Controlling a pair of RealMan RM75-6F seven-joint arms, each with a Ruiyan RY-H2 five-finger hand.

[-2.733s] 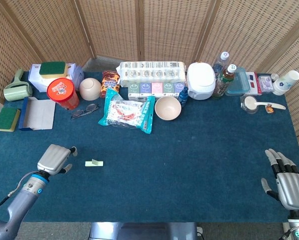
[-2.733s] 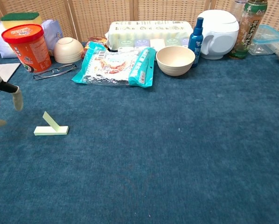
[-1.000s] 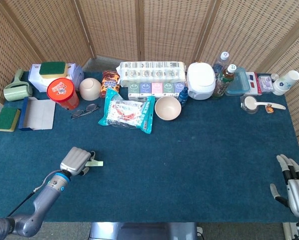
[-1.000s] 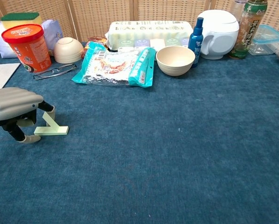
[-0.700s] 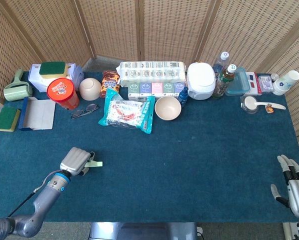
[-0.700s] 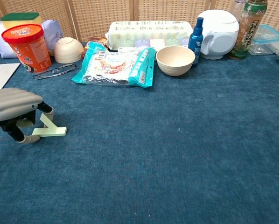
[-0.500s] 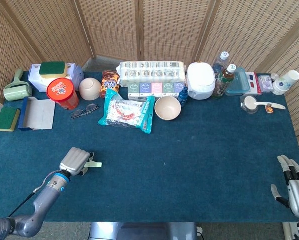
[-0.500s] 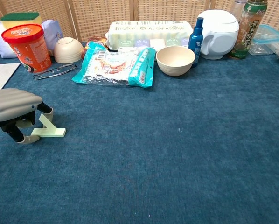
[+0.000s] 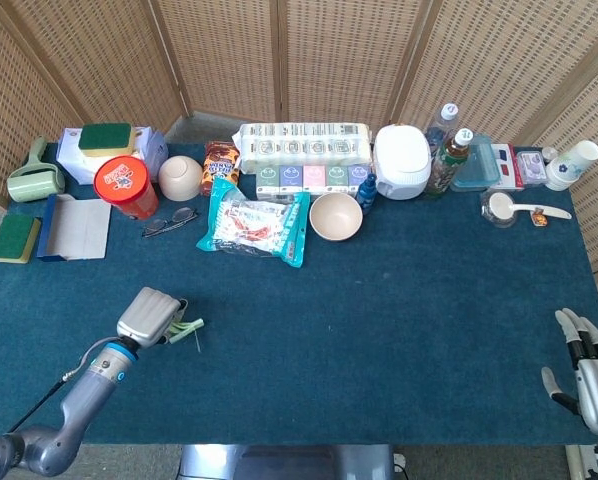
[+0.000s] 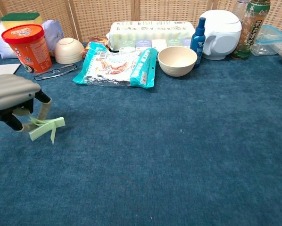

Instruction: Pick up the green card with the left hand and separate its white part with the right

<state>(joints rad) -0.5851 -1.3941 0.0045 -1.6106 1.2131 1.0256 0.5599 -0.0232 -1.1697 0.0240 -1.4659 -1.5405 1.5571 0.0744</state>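
The right robot hand (image 9: 585,376) is seen only in the head view, at the tabletop's (image 9: 399,320) near right corner, fingers spread and holding nothing. The left robot hand (image 10: 11,98) is shown in both views; the chest view makes plain that the green card (image 10: 45,127) is pinched at its fingertips and hangs clear of the tabletop, a thin flap drooping beneath it. Half a second ago the card lay flat on the cloth; it has since been lifted and tilted.
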